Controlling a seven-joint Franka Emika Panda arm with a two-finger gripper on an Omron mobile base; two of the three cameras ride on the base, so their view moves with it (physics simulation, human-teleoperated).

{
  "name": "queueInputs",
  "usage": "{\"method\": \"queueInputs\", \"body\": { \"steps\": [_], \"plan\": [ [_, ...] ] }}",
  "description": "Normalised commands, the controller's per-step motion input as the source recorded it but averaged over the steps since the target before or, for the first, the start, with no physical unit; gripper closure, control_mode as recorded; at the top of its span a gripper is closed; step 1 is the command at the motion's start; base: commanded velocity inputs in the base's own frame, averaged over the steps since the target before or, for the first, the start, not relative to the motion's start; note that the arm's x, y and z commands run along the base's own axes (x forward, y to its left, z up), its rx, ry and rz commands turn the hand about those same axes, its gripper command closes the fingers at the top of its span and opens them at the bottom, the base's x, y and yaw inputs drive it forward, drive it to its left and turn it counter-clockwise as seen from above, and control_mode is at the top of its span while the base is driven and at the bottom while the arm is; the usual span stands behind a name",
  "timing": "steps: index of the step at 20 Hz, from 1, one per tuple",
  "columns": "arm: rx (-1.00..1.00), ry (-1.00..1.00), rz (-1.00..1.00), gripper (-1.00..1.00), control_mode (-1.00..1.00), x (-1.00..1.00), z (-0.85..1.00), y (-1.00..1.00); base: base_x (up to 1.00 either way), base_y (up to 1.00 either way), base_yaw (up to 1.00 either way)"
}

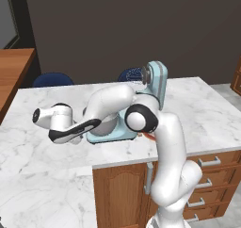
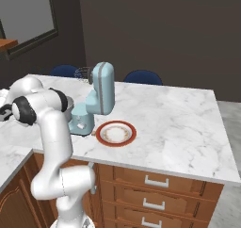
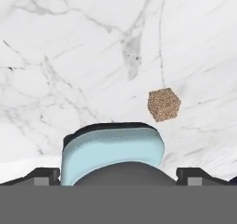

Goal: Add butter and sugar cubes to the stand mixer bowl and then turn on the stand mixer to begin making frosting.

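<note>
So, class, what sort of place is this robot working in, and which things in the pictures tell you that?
Most likely a home kitchen, computer-rendered. A light blue stand mixer stands on a marble counter beside a red-rimmed plate, with wooden drawers below.

The white arm rises from its base in front of the counter's drawer side, bends at a dark elbow joint above the counter's front edge, and reaches out to the robot's left across the marble top. The wrist turns downward there, with the hand low over the counter. In the hand view, the gripper (image 3: 118,174) points down at the surface, and its two dark fingertips (image 3: 44,174) stand spread far apart, fully parted, with nothing between them.
</note>
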Motion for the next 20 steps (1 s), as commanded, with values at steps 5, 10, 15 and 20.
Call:
{"method": "queueInputs", "body": {
  "steps": [5, 10, 15, 20],
  "plan": [
    [-0.03, 0.03, 0.0, -1.0, -1.0, 0.15, -0.01, 0.0, 0.0, 0.0, 0.0],
    [-0.07, 0.06, -0.02, -1.0, -1.0, 0.15, -0.02, 0.0, 0.0, 0.0, 0.0],
    [-0.07, 0.06, -0.01, -1.0, -1.0, 0.09, -0.07, 0.0, 0.0, 0.0, 0.0],
    [-0.06, 0.03, 0.0, -1.0, -1.0, 0.06, -0.15, 0.0, 0.0, 0.0, 0.0]
  ]
}}
